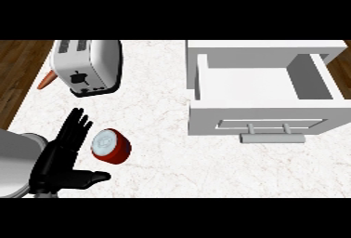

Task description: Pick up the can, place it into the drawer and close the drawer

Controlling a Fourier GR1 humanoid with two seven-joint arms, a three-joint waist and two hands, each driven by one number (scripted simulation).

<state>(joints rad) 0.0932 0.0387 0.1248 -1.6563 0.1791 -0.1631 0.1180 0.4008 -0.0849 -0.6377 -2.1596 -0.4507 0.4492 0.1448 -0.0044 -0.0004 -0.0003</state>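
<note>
A red can [111,146] with a pale silver top stands on the white marble counter at the lower left. My left hand [64,158] is open right beside it on its left, fingers straight and pointing up, thumb stretched out below the can; no finger is curled round it. The white drawer [264,116] stands pulled out at the right, its box empty inside, with a grey bar handle [272,137] on its front. My right hand shows nowhere.
A silver toaster [87,66] stands at the back left of the counter. An orange carrot-like thing [47,80] pokes out beside it at the counter's left edge. Wooden floor lies beyond the left edge.
</note>
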